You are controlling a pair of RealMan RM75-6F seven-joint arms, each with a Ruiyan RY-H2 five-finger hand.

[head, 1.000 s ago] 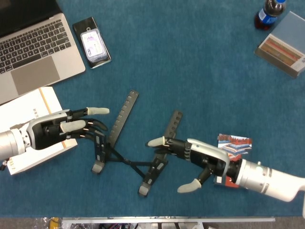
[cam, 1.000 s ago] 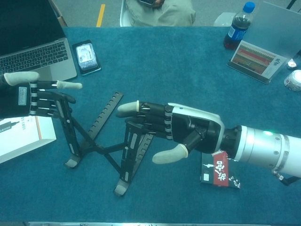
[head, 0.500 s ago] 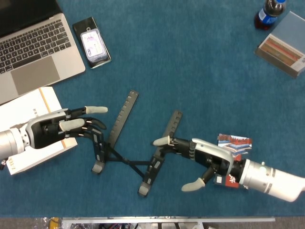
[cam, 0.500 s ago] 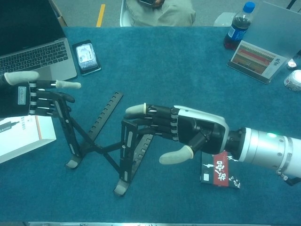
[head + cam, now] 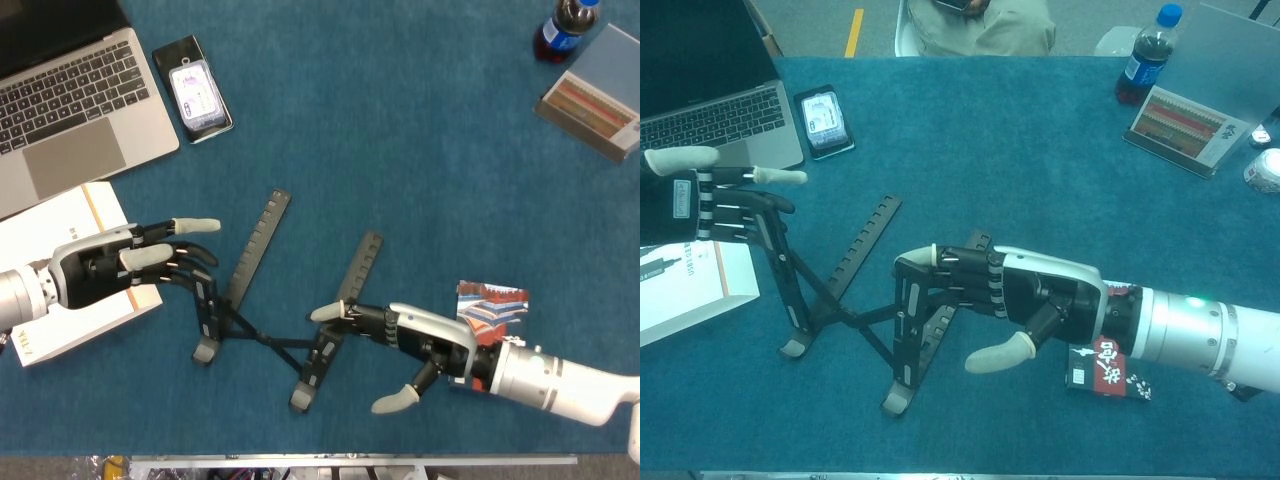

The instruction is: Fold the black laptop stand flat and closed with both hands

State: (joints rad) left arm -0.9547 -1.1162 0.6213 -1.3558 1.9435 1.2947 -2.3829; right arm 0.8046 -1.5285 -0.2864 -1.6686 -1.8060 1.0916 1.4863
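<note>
The black laptop stand stands unfolded on the blue table, its two notched rails spread apart and joined by crossed links. My left hand is at the stand's left side, its fingers stretched out against the raised left support. It grips nothing. My right hand reaches in from the right. Its fingertips touch the top of the raised right support, and the thumb hangs apart below.
A laptop and a phone lie at the back left. A white box sits under my left wrist. A red packet lies by my right forearm. A cola bottle and a flat box stand at the back right.
My right hand has sunk lower and slid a little left, so its fingertips now sit on the right support's top. My left hand has drifted slightly left.
</note>
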